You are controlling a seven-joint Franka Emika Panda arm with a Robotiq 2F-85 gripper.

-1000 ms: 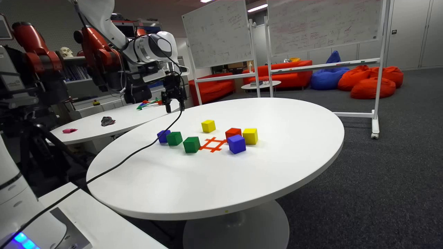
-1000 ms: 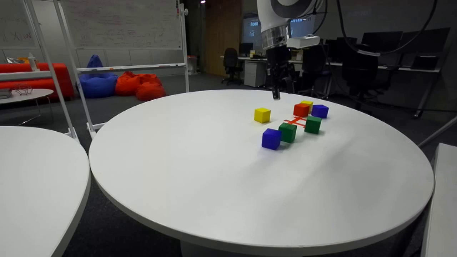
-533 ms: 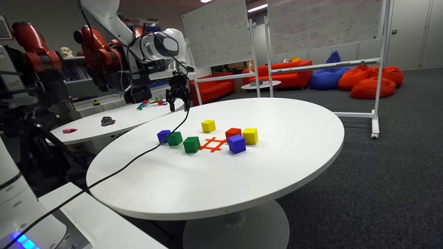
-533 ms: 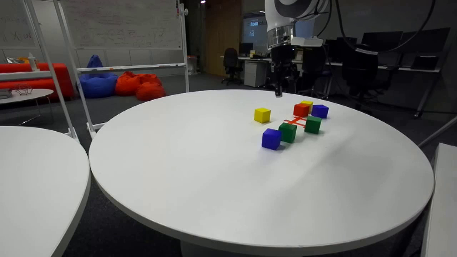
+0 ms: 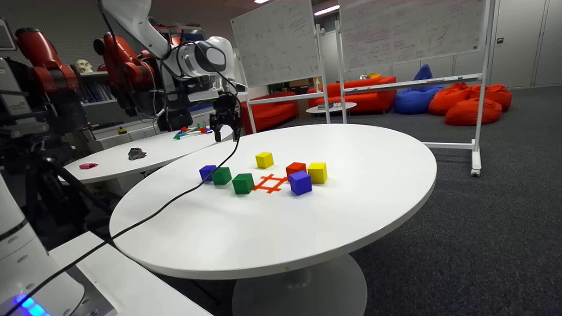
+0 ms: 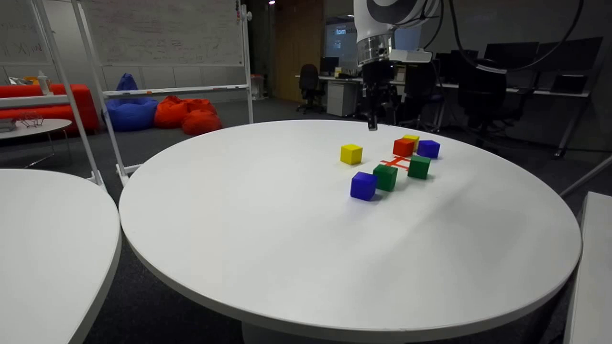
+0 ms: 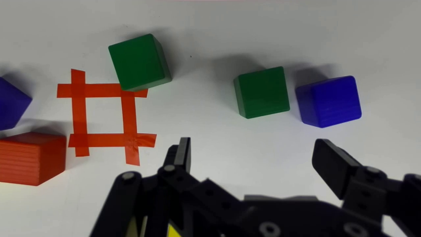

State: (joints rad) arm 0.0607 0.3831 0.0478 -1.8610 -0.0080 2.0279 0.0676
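My gripper (image 7: 252, 140) stands wide open above the white table, nothing between its fingers. It points down, well clear of the tabletop, in both exterior views. In the wrist view a green cube (image 7: 264, 92) and a blue cube (image 7: 337, 102) lie just beyond the fingertips. Another green cube (image 7: 141, 62) overlaps a corner of a red tape square (image 7: 105, 140). Left of the tape are a red cube (image 7: 49, 158) and a second blue cube (image 7: 11, 103), cut off by the frame. One yellow cube (image 6: 351, 154) sits apart; another yellow cube (image 5: 317, 173) stands beside the red one.
The cubes share a round white table (image 6: 267, 267). A second round table (image 6: 52, 248) adjoins it, bearing a dark cap-like item (image 5: 136, 153) and a pink object (image 5: 88, 166). A black cable (image 5: 153, 213) hangs from the arm across the view. Whiteboards (image 5: 276, 44) stand behind.
The gripper has shifted a little to the right in both exterior views and hangs more upright, with most motion in the earlier half second. The cubes have not moved; the jaws stayed open.
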